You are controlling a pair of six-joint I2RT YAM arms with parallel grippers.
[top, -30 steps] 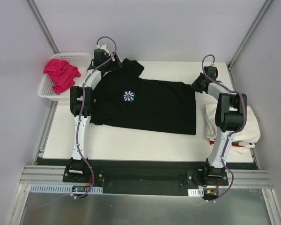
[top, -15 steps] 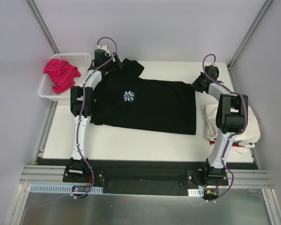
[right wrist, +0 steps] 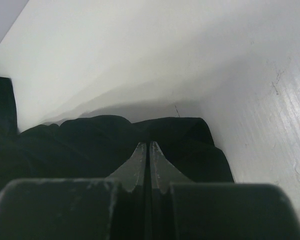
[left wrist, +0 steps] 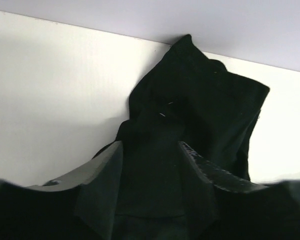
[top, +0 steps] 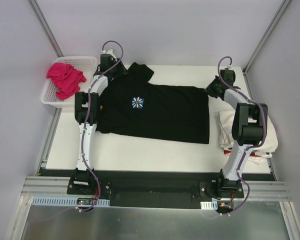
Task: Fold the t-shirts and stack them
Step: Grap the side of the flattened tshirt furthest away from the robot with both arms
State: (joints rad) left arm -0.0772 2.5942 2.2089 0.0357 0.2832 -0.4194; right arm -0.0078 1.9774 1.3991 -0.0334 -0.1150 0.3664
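1 black tee (top: pixel 160 112) L-R, collar L, L tool (left wrist: pixel 150 147) agape, R tool (right wrist: pixel 149 144) gripping hem (top: pixel 207 120)

A black t-shirt (top: pixel 160 112) lies spread on the white table (top: pixel 140 150). A pink t-shirt (top: pixel 65 77) fills the far-left basket (top: pixel 88 59). Cream t-shirts (top: pixel 271 136) sit on the right.

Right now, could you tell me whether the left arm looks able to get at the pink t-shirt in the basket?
Probably yes. The pink t-shirt lies uncovered in the open-topped basket just beside the left claw, with nothing between them. The claw must first leave the black t-shirt sleeve it straddles.
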